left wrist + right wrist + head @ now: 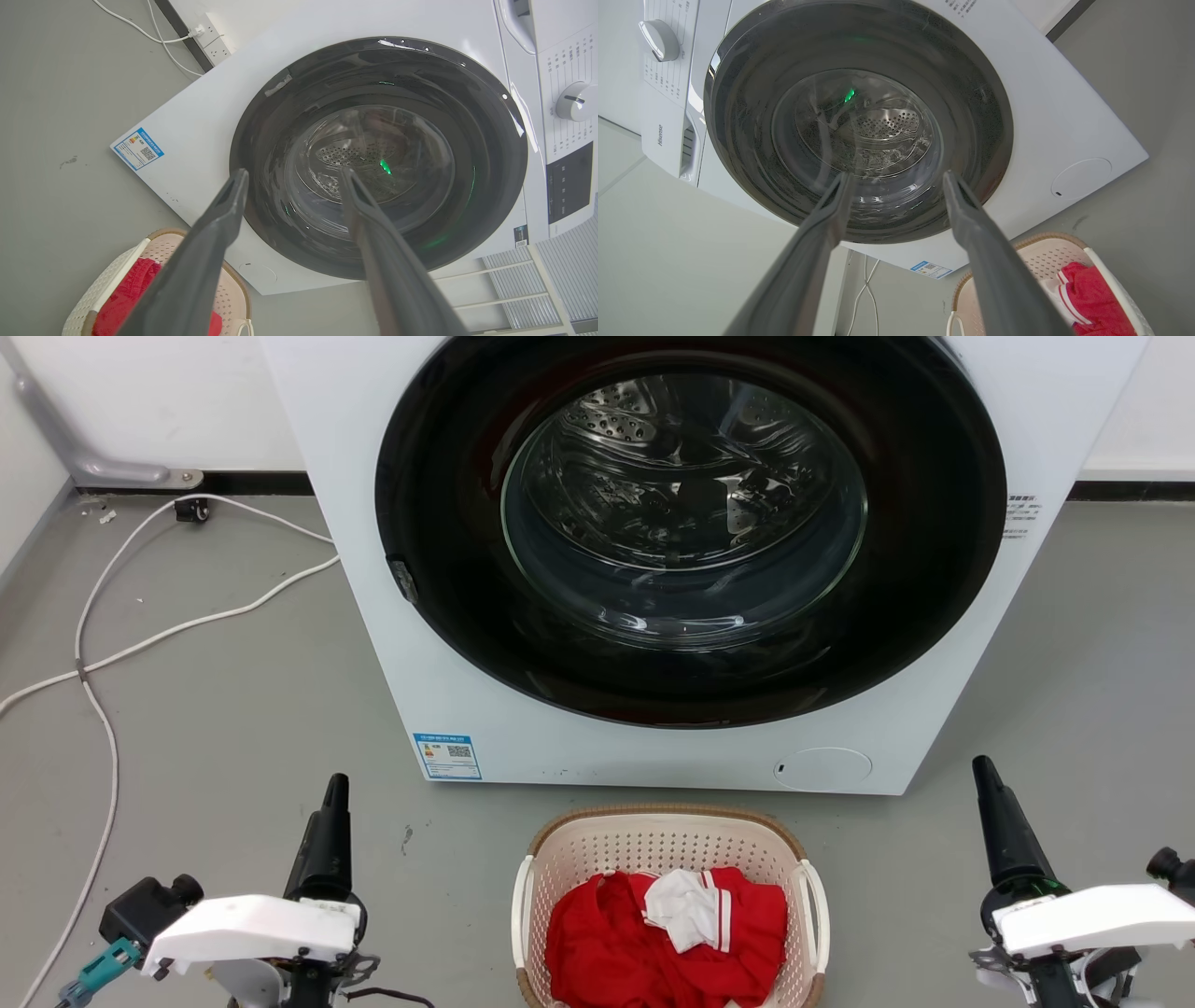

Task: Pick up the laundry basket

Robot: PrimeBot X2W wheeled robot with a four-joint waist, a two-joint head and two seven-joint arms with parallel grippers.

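The laundry basket (pixel 665 845), cream and perforated with a brown rim and white side handles, stands on the grey floor in front of the washer, holding red and white clothes (pixel 667 929). My left gripper (pixel 333 793) hovers well to the basket's left, and my right gripper (pixel 983 775) well to its right. Both point toward the washer. The wrist views show each pair of fingers spread apart with nothing between them: left gripper (pixel 292 179), right gripper (pixel 896 179). The basket appears at the lower left (pixel 88 303) and lower right (pixel 1041 254) of those views.
A white front-loading washer (pixel 448 644) with its round dark door (pixel 691 523) shut stands just behind the basket. White cables (pixel 168 635) trail across the floor at the left toward a wall socket (pixel 212 35). Grey floor lies on both sides of the basket.
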